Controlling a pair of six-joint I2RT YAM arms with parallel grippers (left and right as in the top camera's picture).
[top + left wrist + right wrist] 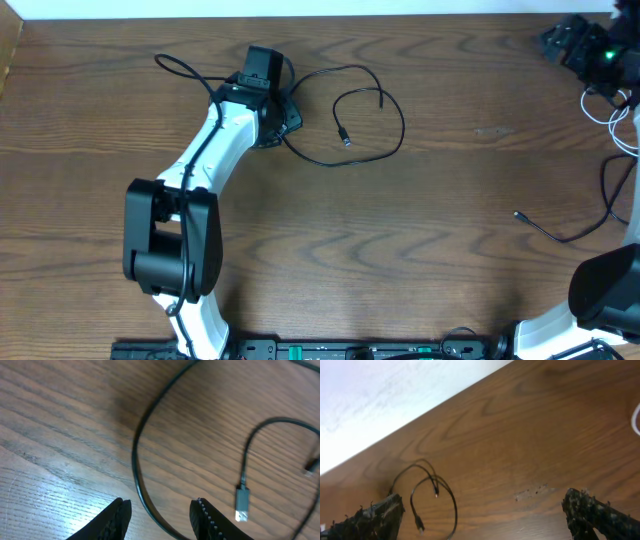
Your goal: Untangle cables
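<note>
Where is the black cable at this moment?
In the left wrist view the black cable runs between the open fingers of the left gripper; overhead, it loops on the table's far middle, right of that gripper.

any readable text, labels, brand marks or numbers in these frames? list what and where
No legible text in any view.
The black cable and its USB plug: no print visible.
The base rail at the overhead view's bottom edge: green patches, too small to read as text.
</note>
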